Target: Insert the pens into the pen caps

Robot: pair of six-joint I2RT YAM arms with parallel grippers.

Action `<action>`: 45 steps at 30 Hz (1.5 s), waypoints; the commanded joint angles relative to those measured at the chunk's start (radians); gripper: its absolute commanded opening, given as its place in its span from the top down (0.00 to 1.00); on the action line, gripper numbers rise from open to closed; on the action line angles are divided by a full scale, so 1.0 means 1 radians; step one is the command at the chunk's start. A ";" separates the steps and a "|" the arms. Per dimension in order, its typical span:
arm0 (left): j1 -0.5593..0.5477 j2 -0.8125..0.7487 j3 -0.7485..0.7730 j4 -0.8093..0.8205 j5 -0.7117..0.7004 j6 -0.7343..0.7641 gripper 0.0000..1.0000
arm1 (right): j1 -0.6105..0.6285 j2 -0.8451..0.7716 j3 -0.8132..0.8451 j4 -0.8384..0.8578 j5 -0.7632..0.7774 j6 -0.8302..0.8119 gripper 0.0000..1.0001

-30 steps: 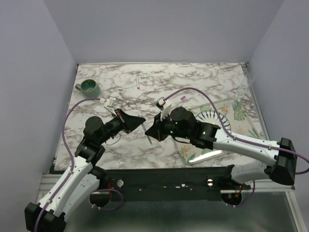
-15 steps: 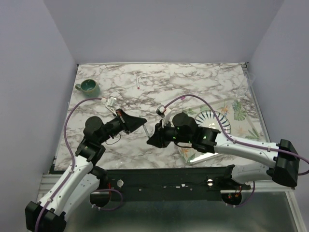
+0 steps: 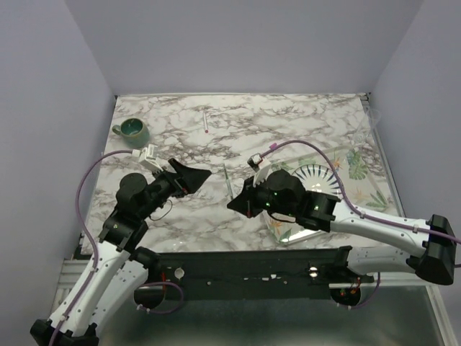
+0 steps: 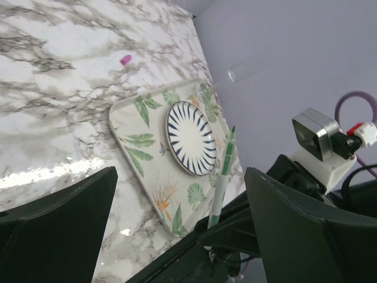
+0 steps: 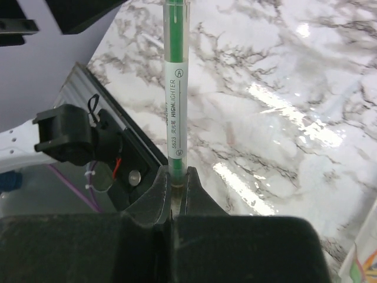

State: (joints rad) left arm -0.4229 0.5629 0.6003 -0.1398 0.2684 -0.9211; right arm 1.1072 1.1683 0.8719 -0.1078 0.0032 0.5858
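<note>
A green pen with a white label stands out from my right gripper, which is shut on the pen's lower end. From above, the pen points away from the right gripper, toward the back of the table. My left gripper is open, a short way left of the pen and apart from it. In its wrist view the pen shows a green top end between the wide fingers. A pink pen cap lies on the marble. Another pen, with a red end, lies far back.
A green mug stands at the back left. A leaf-patterned tray holding a striped plate sits on the right, under the right arm. A purple cable arcs over the tray.
My left gripper has opened and drawn back to the left, away from the pen's tip. The right gripper has shifted slightly right, keeping the green pen.
</note>
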 commanded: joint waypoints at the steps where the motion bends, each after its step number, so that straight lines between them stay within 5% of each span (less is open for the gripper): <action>1: 0.003 -0.009 0.085 -0.338 -0.260 -0.136 0.07 | 0.010 -0.074 -0.030 -0.096 0.195 0.063 0.99; 2: 0.003 -0.005 0.093 -0.459 -0.356 -0.204 0.18 | 0.010 -0.088 -0.039 -0.104 0.207 0.071 0.99; 4: 0.003 0.003 0.092 -0.546 -0.392 -0.277 0.25 | 0.010 -0.126 -0.062 -0.105 0.234 0.075 0.99; 10: 0.003 0.124 0.122 -0.748 -0.428 -0.426 0.23 | 0.010 -0.177 -0.105 -0.136 0.314 0.100 0.99; 14: -0.023 0.267 0.161 -0.876 -0.460 -0.504 0.31 | 0.010 -0.190 -0.126 -0.155 0.336 0.111 0.99; 24: -0.227 0.600 0.205 -0.775 -0.440 -0.631 0.46 | 0.008 -0.242 -0.169 -0.151 0.386 0.128 0.99; 29: -0.240 0.762 0.294 -0.801 -0.449 -0.613 0.55 | 0.010 -0.266 -0.171 -0.184 0.412 0.132 0.99; 45: -0.251 0.931 0.239 -0.670 -0.348 -0.637 0.55 | 0.010 -0.291 -0.182 -0.204 0.469 0.140 0.99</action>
State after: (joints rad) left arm -0.6590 1.4540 0.8566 -0.8265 -0.0994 -1.5349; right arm 1.1114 0.8680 0.6979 -0.2935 0.4290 0.7094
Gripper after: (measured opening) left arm 0.450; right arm 0.040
